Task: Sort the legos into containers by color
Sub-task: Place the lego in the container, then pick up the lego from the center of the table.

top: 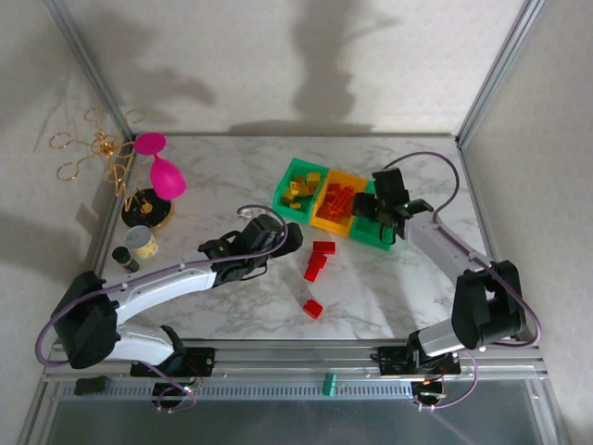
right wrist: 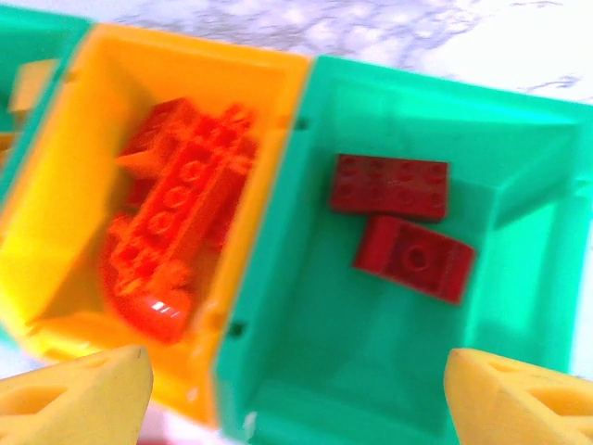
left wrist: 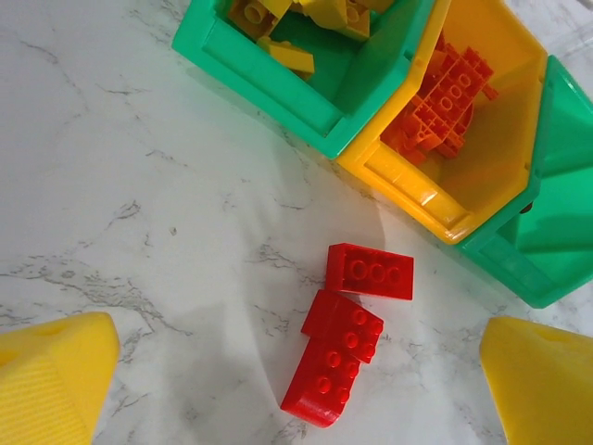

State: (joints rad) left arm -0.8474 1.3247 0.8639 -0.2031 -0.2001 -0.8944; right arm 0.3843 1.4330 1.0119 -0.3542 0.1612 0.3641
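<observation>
Bright, even light is falling on the white marbled tabletop [top: 232, 176], and soft grey shadows are lying over the pale back wall [top: 324, 56]. Motion blur is smearing the right wrist view, where the green plastic bin [right wrist: 371, 371] is glowing washed-out; the left wrist view is showing crisp.

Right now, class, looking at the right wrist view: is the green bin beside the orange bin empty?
No: the green bin holds two red bricks, lying side by side on its floor.

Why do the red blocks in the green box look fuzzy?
Right wrist view: blurry, smearing the dark red plastic bricks in the green plastic bin. Left wrist view: sharp, studs clear on the loose red plastic bricks. Top external view: soft wall shadows.
</observation>
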